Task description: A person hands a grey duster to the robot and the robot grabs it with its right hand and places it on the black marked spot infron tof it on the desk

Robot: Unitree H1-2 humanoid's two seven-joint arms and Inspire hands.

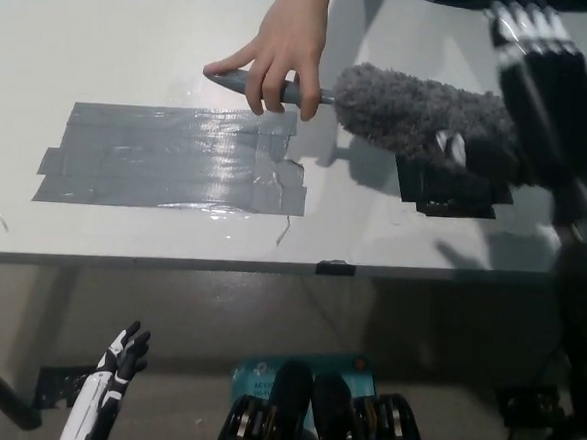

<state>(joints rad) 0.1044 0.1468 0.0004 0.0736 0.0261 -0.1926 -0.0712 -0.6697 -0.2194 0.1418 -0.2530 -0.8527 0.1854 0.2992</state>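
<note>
Duster, grey, fluffy-headed, with a slim grey plastic handle (419,116): held above the white desk (134,51), its long axis running nearly level across the picture, handle toward the robot's left, fluffy head toward its right. Handle end was gripped by a person's bare hand (284,50) reaching in from the far side. Head lay over the far edge of the square black tape patch (453,188), partly hiding it. Black right robot hand (541,91): raised at the head's right end, fingers spread and reaching past the far side of the fluff, overlapping it in view; not yet closed on it, though contact could not be told from this angle. Duster therefore lay just to the left of that robot hand, so the coming grasp probably fell on the head, not the handle. White left robot hand (121,359): hanging below the desk edge at lower left, well apart, fingers loosely apart, holding nothing. Wide grey tape rectangle (173,158): left of the black patch, unoccupied.
</note>
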